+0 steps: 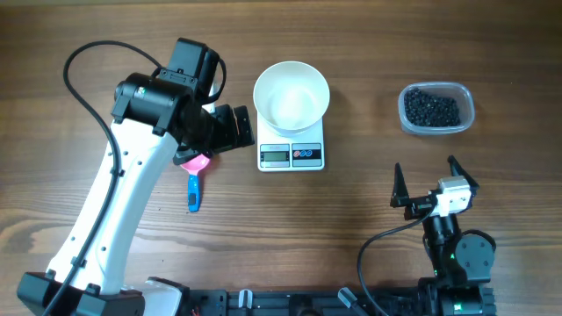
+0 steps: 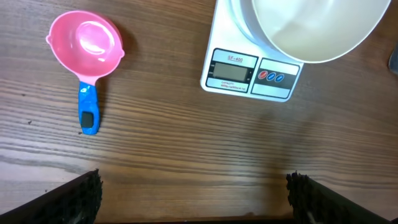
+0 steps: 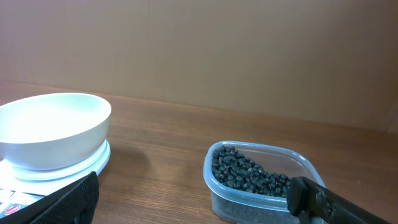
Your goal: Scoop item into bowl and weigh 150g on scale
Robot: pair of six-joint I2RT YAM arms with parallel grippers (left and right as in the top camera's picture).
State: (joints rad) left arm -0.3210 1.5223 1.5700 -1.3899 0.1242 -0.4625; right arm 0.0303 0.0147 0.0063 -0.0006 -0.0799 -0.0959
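The white bowl (image 1: 291,98) stands on the scale (image 1: 291,155) at the table's back centre, and it looks bare inside. The item, small black beads (image 1: 430,109), fills a clear tub (image 1: 468,110) at the back right. My left gripper (image 1: 234,128) hangs open above the wood, just left of the scale (image 2: 252,70), with nothing between its fingers (image 2: 74,199). The right gripper (image 1: 428,173) is open too and holds nothing. It sits low, in front of the tub (image 3: 261,199), facing the beads (image 3: 245,173) and the bowl (image 3: 53,127).
A pink scoop cup (image 2: 87,43) with a blue handle (image 2: 87,109) lies on the table left of the scale. In the overhead view the scoop (image 1: 194,186) is partly under my left arm. A black rail runs along the table's front edge.
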